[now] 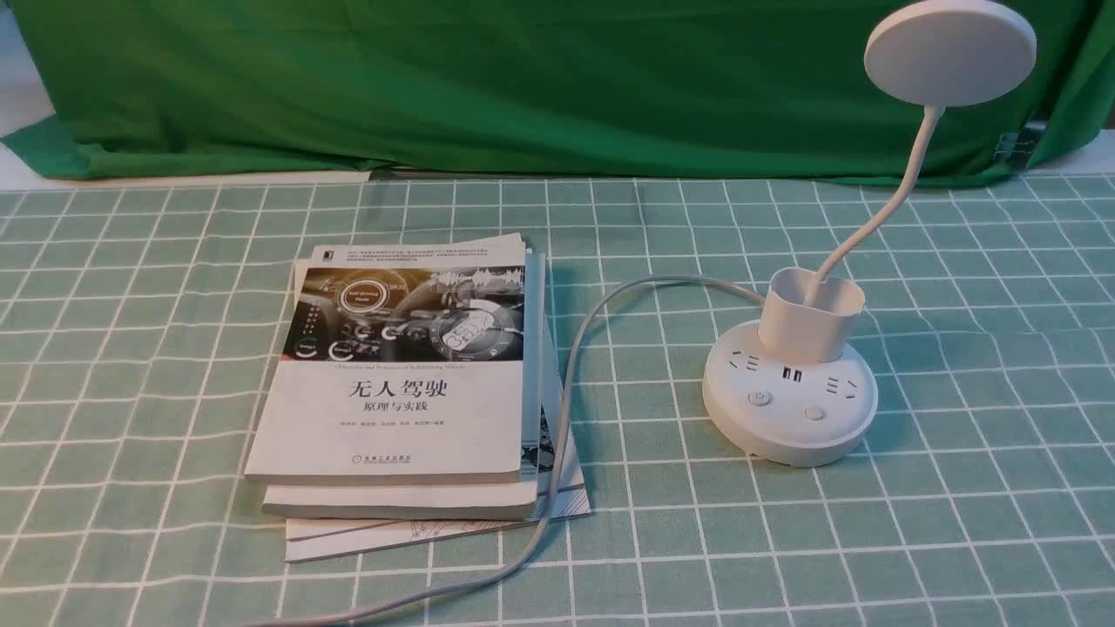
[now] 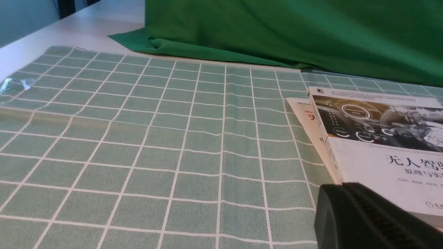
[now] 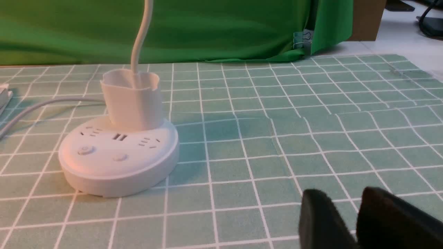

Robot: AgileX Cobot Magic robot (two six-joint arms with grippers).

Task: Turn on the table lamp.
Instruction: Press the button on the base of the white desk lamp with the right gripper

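Observation:
The white table lamp point(image 1: 788, 409) stands right of centre on the checked cloth, its round disc head point(image 1: 949, 52) raised on a thin bent neck above the cup-shaped holder. Two round buttons point(image 1: 760, 399) point(image 1: 814, 413) sit on the front of the base, and the lamp head looks unlit. A grey cord point(image 1: 566, 392) runs from the base toward the near edge. Neither arm shows in the front view. In the right wrist view my right gripper point(image 3: 344, 199) is low and apart from the lamp base point(image 3: 117, 162), slightly open and empty. My left gripper point(image 2: 341, 188) appears shut beside the books.
A stack of books point(image 1: 409, 374) lies left of the lamp, also seen as books point(image 2: 380, 145) in the left wrist view. The cord passes along their right side. A green drape point(image 1: 523, 78) hangs across the back of the table.

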